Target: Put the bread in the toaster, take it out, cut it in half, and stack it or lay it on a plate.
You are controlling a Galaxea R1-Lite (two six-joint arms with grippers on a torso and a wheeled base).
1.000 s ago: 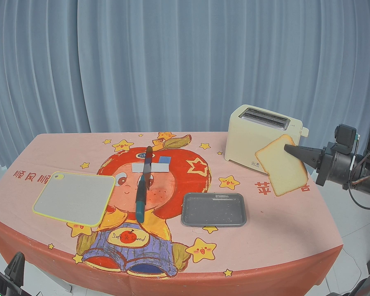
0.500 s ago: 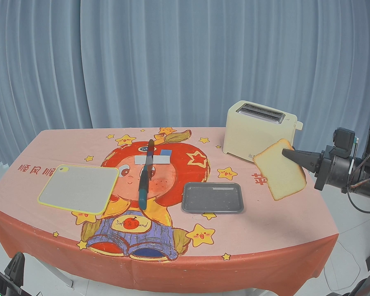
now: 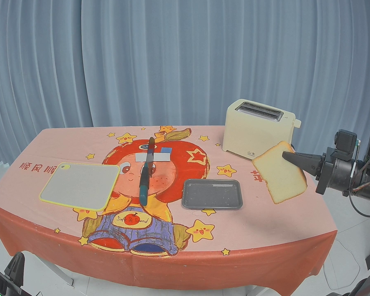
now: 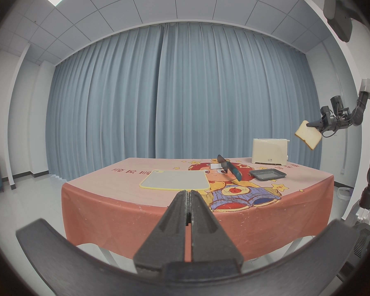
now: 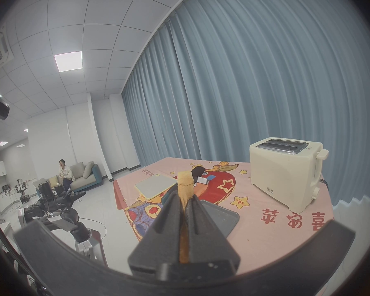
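Change: the whole head view is sitting differently than a second ago, so the camera has moved; against the toaster, the bread is now barely overlapping the lower corner, where it was covering more of the front face.
Right gripper [image 3: 285, 156]: it is hanging in the air off the table's right end, its dark tapered fingers pinching one edge of the bread.
Bread [image 3: 281, 173]: one pale slice with a tan crust, flat and roughly square with a rounded top, is hanging tilted from the fingertips, clear of the tablecloth [image 3: 275, 223]; from the right wrist it is showing edge-on [image 5: 185, 186].
Toaster [image 3: 255, 134]: just beyond the gripper's tip, a cream, smooth box with rounded corners is standing with two metal-lined slots on top.
Plate [image 3: 211, 181]: farther out from the tip, a dark grey rectangular tray with a raised rim is lying flat.
Knife [image 3: 146, 173]: past the plate, its dark blade is resting across a small white block [image 3: 162, 157], teal handle toward the robot.
Cutting board [image 3: 80, 186]: farthest from the right gripper, grey with a yellow-green rim.
Left gripper [image 4: 189, 194]: fingers pressed together on nothing, low, off the table's near edge.
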